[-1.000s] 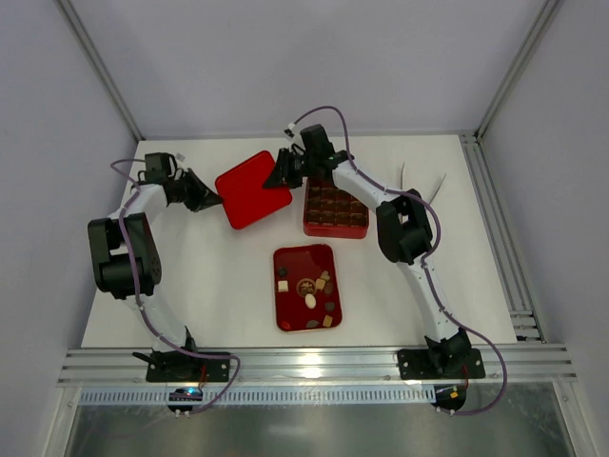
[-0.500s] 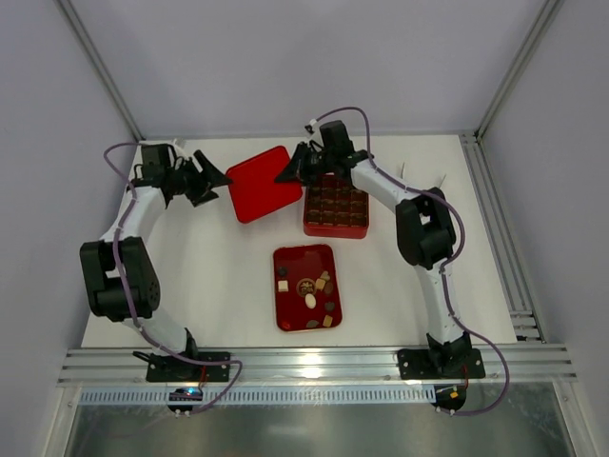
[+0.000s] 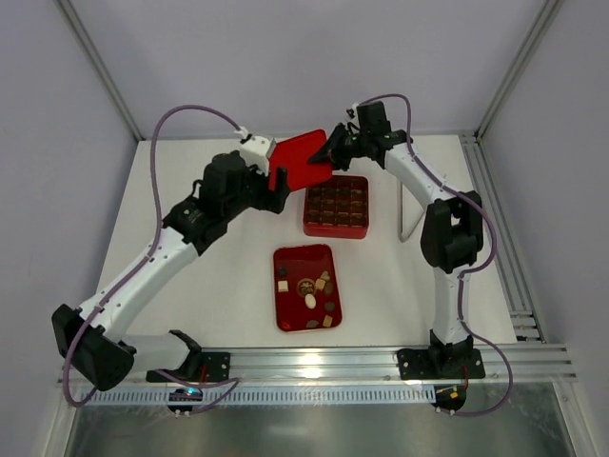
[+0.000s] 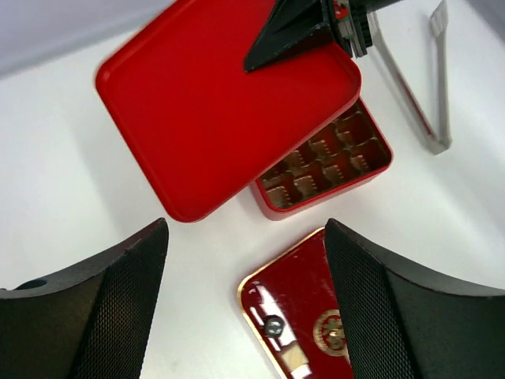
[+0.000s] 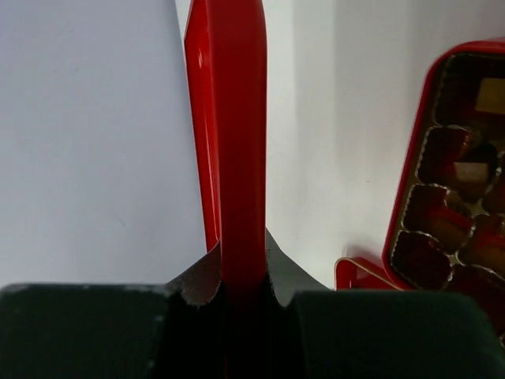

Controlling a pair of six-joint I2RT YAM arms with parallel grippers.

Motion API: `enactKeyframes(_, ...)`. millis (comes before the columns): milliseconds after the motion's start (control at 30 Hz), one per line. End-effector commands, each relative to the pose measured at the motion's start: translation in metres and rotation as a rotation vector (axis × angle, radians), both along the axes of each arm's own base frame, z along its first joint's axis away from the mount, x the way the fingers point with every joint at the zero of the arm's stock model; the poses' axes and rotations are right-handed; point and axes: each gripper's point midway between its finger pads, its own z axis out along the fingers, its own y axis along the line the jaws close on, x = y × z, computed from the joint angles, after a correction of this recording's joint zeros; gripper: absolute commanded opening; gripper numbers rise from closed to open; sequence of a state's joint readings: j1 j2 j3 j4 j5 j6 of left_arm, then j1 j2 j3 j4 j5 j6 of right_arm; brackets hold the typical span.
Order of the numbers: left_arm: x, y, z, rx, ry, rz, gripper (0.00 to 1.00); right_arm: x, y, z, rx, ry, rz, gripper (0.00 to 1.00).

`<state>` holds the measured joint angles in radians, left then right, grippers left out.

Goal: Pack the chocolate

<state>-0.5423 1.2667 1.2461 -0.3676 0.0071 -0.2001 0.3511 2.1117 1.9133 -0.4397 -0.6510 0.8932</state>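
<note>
The right tool [image 5: 243, 262] is clamped on the edge of a square red lid [image 3: 300, 160], its fingers [image 5: 278, 264] pressed tight against both faces. It holds the lid off the bench [image 3: 209, 276], tilted, near the far edge. In the right wrist view the lid shows edge-on, running straight out from the grip. The left tool [image 4: 246, 237] is spread wide with nothing in it. It sits just left of the lid and faces it, and its two dark mesh-faced fingers [image 4: 118, 292] frame the lower corners of its wrist view. From there the lid's hollow side with its raised rim shows, and the lid covers the far-left part of the red box [image 3: 336, 206]. The box lies flat on the bench, its brown grid of compartments open to view. I cannot tell whether any compartment is filled. The chocolate [image 3: 309, 290] lies loose in the flat red tray [image 3: 287, 314], which sits nearer the arm bases, just in front of the box and apart from it. The pieces are small, dark, tan and cream, scattered over the tray's middle and near half. A pair of metal tongs [image 3: 407, 205] lies on the bench to the right of the box.
</note>
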Motion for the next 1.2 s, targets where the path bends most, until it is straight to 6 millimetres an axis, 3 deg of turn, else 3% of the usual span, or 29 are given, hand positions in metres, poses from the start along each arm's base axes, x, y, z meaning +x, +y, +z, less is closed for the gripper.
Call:
enactKeyframes(0, 0.007, 0.014, 0.007, 0.306, -0.192, 0.090, 0.79, -0.015, -0.004, 0.036, 0.008, 0.020, -0.014, 0.04)
enactKeyframes(300, -0.014, -0.040, -0.009, 0.624, -0.319, -0.042, 0.80, -0.027, -0.006, 0.044, 0.008, 0.055, 0.011, 0.04)
enactKeyframes(567, -0.004, -0.070, -0.030, 0.790, -0.353, -0.102, 0.81, -0.040, -0.010, 0.052, 0.016, 0.053, 0.035, 0.04)
enactKeyframes(800, 0.015, -0.075, -0.040, 0.914, -0.408, -0.076, 0.79, -0.052, -0.012, 0.065, 0.034, 0.032, 0.056, 0.04)
enactKeyframes(933, 0.026, -0.074, -0.041, 0.939, -0.431, -0.040, 0.75, -0.059, -0.014, 0.063, 0.030, 0.040, 0.062, 0.04)
enactKeyframes(1033, 0.034, -0.074, -0.039, 0.951, -0.441, -0.013, 0.69, -0.065, -0.015, 0.060, 0.026, 0.042, 0.071, 0.04)
enactKeyframes(1167, 0.042, -0.075, -0.035, 0.957, -0.452, 0.012, 0.53, -0.069, -0.016, 0.056, 0.023, 0.042, 0.076, 0.04)
